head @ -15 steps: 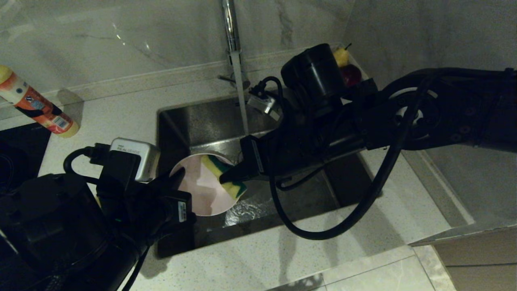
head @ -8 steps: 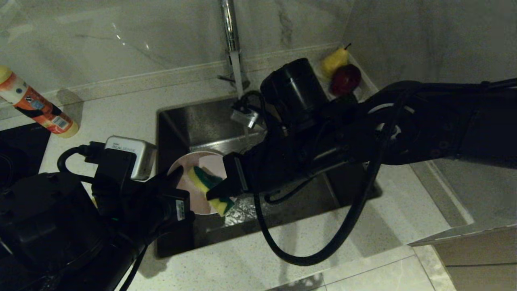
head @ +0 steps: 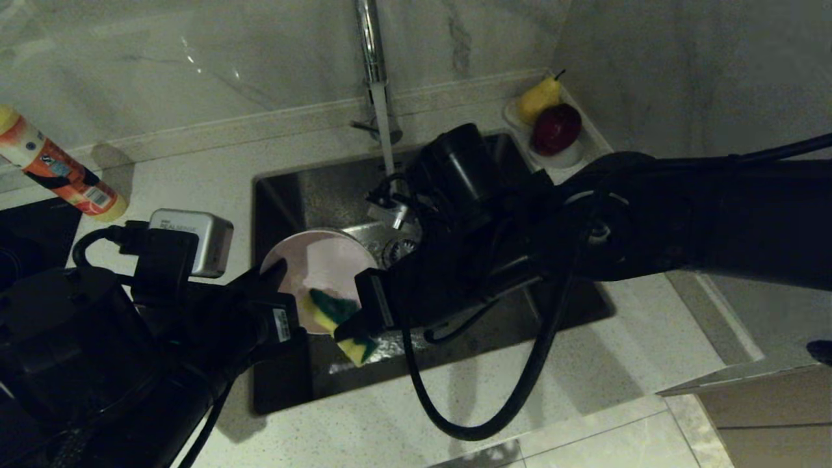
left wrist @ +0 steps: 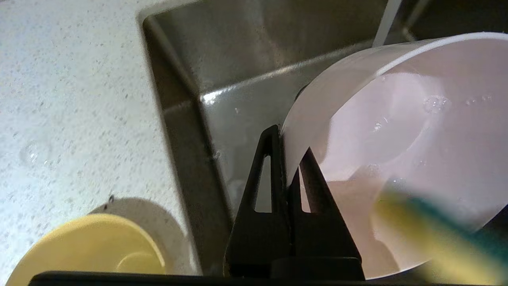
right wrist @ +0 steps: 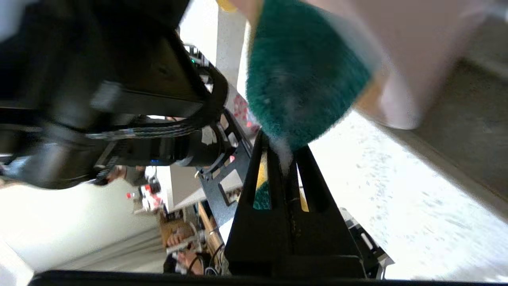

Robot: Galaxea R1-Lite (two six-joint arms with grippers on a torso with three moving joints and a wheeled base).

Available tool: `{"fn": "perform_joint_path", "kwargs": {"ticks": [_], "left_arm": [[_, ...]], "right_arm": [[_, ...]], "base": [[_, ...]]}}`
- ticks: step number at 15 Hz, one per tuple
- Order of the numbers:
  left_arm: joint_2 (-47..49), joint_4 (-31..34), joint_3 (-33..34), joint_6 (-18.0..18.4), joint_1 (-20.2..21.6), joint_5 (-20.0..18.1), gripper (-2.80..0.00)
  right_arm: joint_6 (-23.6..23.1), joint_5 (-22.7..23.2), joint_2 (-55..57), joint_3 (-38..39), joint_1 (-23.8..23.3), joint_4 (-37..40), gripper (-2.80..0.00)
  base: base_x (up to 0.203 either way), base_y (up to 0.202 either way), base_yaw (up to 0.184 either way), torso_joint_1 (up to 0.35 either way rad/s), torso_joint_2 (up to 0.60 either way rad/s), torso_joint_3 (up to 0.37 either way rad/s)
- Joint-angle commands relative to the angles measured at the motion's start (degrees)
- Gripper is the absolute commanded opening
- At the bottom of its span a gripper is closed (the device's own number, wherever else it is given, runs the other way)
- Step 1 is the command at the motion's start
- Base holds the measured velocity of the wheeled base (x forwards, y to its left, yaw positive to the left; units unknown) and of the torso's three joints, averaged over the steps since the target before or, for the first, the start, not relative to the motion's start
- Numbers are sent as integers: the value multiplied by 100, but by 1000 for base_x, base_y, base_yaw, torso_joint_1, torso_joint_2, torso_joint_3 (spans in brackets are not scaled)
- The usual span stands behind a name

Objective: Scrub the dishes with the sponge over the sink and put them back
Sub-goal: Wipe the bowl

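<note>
Pink bowl [head: 312, 270] tilted over sink [head: 325, 182], rim pinched by left gripper [left wrist: 286, 159] to expose the inside; sponge [head: 338, 318] clamped in right gripper [head: 351, 322] (green face inward) against bowl's near edge for scrubbing.

Pale pink bowl [head: 316, 263] tilted on its side over the steel sink [head: 455, 351], wet inside, rim pinched at its near-left edge. Sponge [head: 338, 325], yellow with green face, bent against the bowl's lower rim. Yellow bowl [left wrist: 85, 252] sits on the counter beside the sink.
</note>
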Motion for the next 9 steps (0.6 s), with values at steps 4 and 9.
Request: {"fn": "perform_joint_path", "kwargs": {"ticks": [4, 9], "left_arm": [[-15, -42, 49, -1, 24, 45, -280], [256, -39, 112, -249, 24, 5, -280]], "right_arm": [[13, 30, -573, 110, -469, 32, -280], [40, 49, -947, 105, -487, 61, -280]], "base": [[0, 0, 0, 0, 0, 0], [0, 0, 0, 0, 0, 0]]}}
